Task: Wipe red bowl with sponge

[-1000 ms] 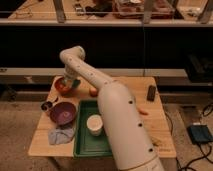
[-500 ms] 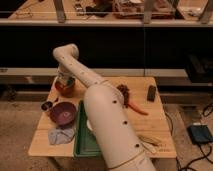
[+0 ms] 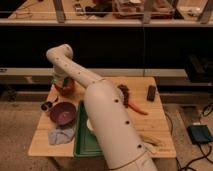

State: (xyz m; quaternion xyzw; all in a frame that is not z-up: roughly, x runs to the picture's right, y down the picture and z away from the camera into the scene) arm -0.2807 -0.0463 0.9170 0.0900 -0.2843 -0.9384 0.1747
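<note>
One white arm bends down to the left end of the wooden table (image 3: 157, 127), where the gripper (image 3: 61, 80) sits right over the red bowl (image 3: 66, 90). Whether it grasps anything cannot be told. A greenish patch beside it looks like the sponge (image 3: 56, 80). A purple bowl (image 3: 63, 113) stands nearer the camera.

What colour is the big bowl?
Big bowl: dark purple, camera view. The claw is at the red bowl.

Warm overhead light brightens the white arm (image 3: 107, 115) and wooden table (image 3: 155, 125) against a dark background, while the gripper (image 3: 60, 80) hangs over the red bowl (image 3: 66, 90) at the table's dimmer far-left corner.
</note>
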